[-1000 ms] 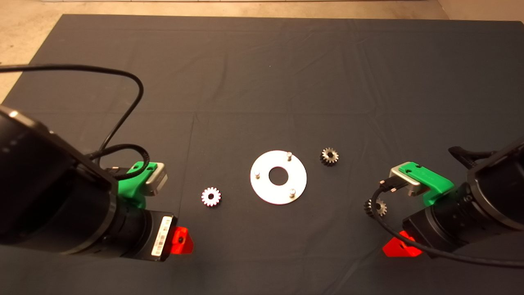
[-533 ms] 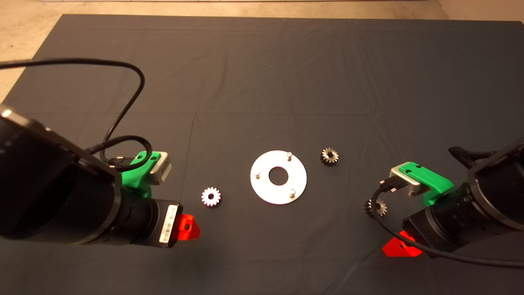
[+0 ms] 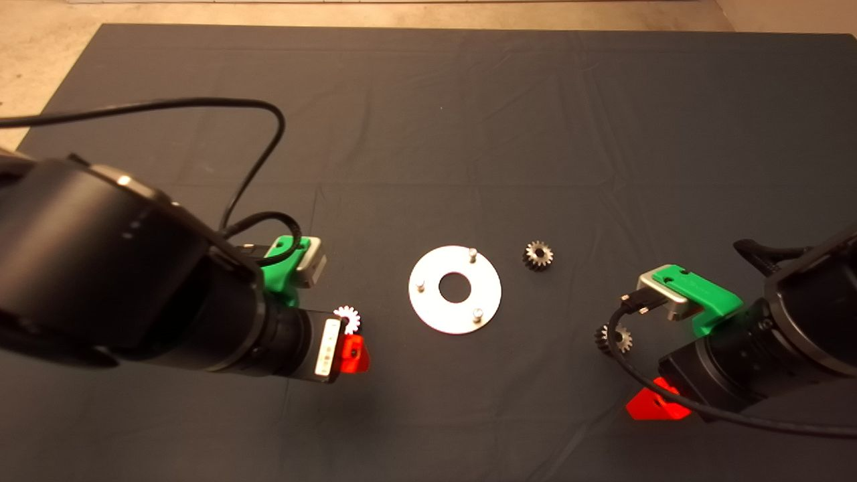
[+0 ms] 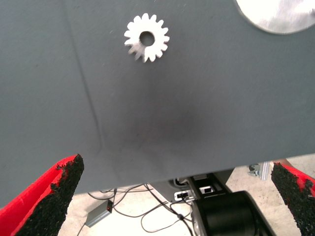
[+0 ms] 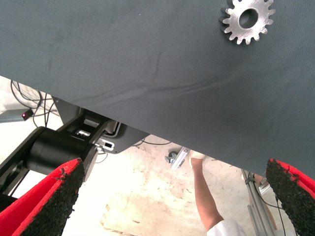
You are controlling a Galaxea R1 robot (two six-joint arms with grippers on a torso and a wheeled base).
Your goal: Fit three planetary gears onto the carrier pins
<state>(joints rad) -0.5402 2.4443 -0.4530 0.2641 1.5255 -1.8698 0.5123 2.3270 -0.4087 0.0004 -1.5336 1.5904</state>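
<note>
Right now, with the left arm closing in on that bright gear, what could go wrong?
1. The left gripper is open, but the bright gear lies flat on the mat; the pads could slip off its teeth.
2. The disc lies loose, all three carrier pins bare; a misaligned bore could shove it.
3. The right arm's cable hangs above the gear beside the right gripper and might hide it from the head camera.

Left gripper (image 4: pixel 172 196) reaches in over the table from the left, fingers (image 4: pixel 54 194) spread wide, holding nothing. Right gripper (image 5: pixel 172 201) waits low at right, fingers (image 5: pixel 51 199) spread likewise.
</note>
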